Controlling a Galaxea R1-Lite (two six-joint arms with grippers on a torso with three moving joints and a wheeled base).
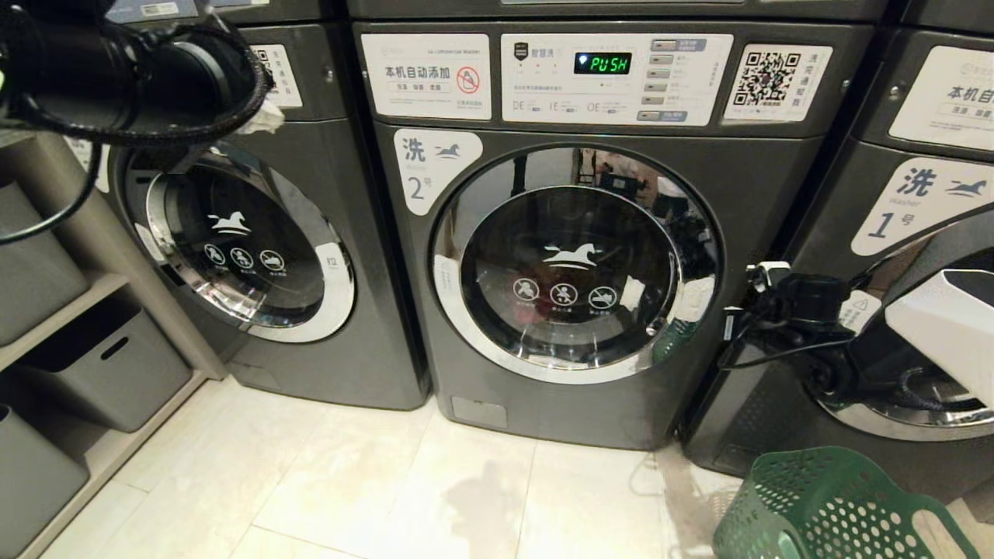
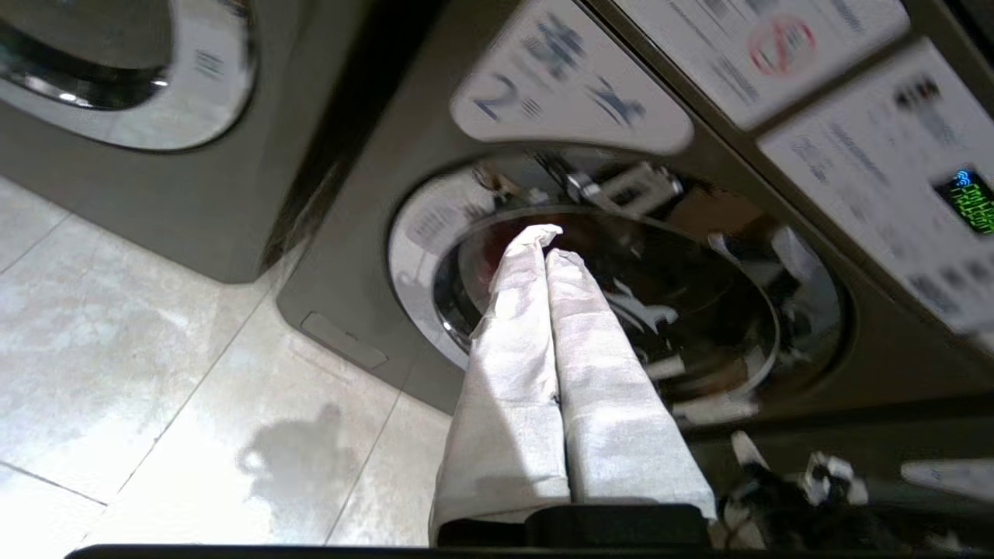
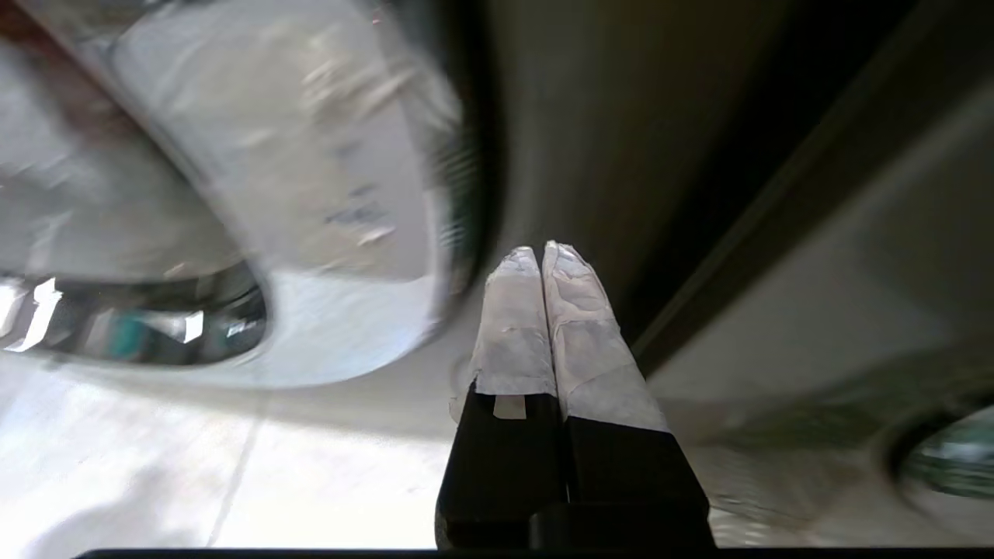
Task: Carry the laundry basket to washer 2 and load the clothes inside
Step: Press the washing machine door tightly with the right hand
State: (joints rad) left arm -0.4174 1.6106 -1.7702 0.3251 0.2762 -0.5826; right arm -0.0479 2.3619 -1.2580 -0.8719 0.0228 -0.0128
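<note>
washer 2 (image 1: 575, 256): dark grey, chrome-rimmed door closed; left end effector (image 2: 543, 237), right end effector (image 3: 540, 252): pressed together, empty

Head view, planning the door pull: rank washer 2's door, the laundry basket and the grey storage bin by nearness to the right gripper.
1. washer 2's door, just left of the right gripper.
2. laundry basket, floor below it.
3. grey storage bin, far-left shelf.

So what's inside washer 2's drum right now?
Washer 2 has its door shut. Through the glass, reflections cover most of the drum; a reddish patch shows low down, unidentifiable. The laundry basket stands on the floor, its contents out of view.
</note>
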